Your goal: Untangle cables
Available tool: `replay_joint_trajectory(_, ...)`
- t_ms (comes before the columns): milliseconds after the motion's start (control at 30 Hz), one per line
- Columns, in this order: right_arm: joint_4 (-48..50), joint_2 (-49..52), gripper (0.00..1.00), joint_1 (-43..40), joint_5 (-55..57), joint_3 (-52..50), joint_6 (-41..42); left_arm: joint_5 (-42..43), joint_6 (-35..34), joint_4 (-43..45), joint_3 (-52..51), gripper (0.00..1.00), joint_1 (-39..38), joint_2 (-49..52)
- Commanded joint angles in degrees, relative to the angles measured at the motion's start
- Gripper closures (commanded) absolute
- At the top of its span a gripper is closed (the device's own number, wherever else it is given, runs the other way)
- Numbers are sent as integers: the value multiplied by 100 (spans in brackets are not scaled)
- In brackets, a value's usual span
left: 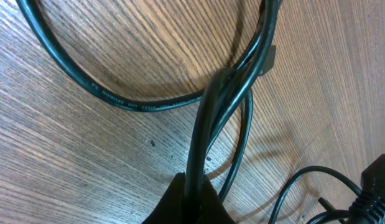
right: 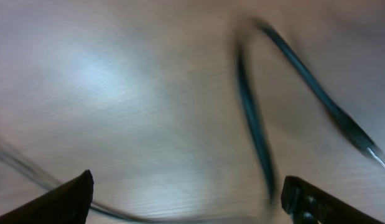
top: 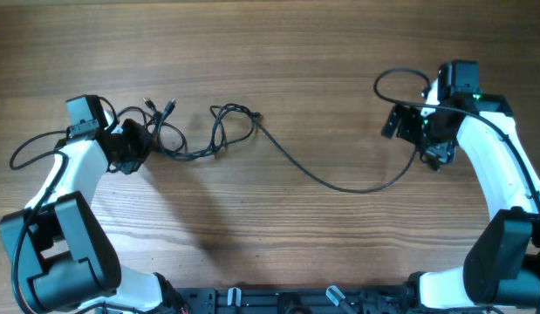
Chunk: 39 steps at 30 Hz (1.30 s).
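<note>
The cables (top: 219,131) are thin black cords bunched in loose loops at the left of the table. One long cord (top: 339,187) runs from them in an arc to the right arm. My left gripper (top: 133,148) sits at the left end of the bunch. In the left wrist view it (left: 195,190) is shut on a bundle of cords (left: 208,118) that rises from its jaws. My right gripper (top: 407,125) is open above the long cord's right end. In the blurred right wrist view it (right: 192,199) is open and empty, with a cord (right: 253,134) and its plug end (right: 366,148) on the table between and beyond the fingers.
The wooden table (top: 322,78) bears everything. A thicker black wire loops off each arm, at the far left (top: 25,150) and at the upper right (top: 393,77). Small plug connectors (top: 158,105) stick out above the bunch.
</note>
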Motion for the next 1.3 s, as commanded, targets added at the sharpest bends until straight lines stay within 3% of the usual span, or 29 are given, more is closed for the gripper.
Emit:
replay_joint_trajectory(0, -210, -61, 0, -28, 1163, 42, 518, 37, -57, 20, -50, 95, -31, 11)
replay_joint_trajectory(100, -922, -61, 1, -7, 951, 350, 411, 39, -57, 20, -50, 95, -31, 11)
replay_joint_trajectory(133, -968, -61, 0, 28, 282, 468, 48, 39, -57, 20, -50, 95, -31, 11)
replay_joint_trajectory(233, -817, -61, 9, 275, -1294, 579, -138, 186, -55, 22, -50, 96, -33, 11)
replay_joint_trajectory(333, -269, -52, 13, 1005, -1436, 577, -35, 251, -52, 17, -50, 96, -33, 11)
replay_joint_trajectory(400, 448, -17, 24, 1644, -1436, 514, -140, 254, -55, 17, -50, 96, -33, 11)
replay_joint_trajectory(467, 1178, 96, 43, 2380, -1338, 481, -457, 254, -55, 17, -50, 96, -33, 11)
replay_joint_trajectory(500, 1510, 184, 46, 2765, -1143, 481, -647, 254, -55, 17, -50, 96, -33, 11)
replay_joint_trajectory(567, 2562, 605, 71, 3665, -264, 481, -1392, 251, -55, 20, -50, 95, -33, 11)
replay_joint_trajectory(600, 2835, 765, 72, 3838, -249, 481, -1648, 251, -55, 20, -50, 95, -33, 11)
replay_joint_trajectory(633, 3348, 1207, 63, 4164, -144, 481, -2118, 251, -55, 17, -50, 94, -33, 11)
replay_joint_trajectory(900, 4380, 2712, 52, 4352, 839, 481, -2138, 251, -55, 22, -50, 94, -33, 11)
replay_joint_trajectory(1033, 4448, 2708, 51, 4354, 872, 483, -2129, 251, -55, 22, -50, 94, -33, 11)
replay_joint_trajectory(1200, 4496, 1928, 52, 4321, 887, 494, -2138, 251, -55, 35, -50, 94, -33, 11)
replay_joint_trajectory(1267, 4575, 1858, 47, 4273, 887, 492, -2140, 251, -55, 35, -50, 94, -33, 11)
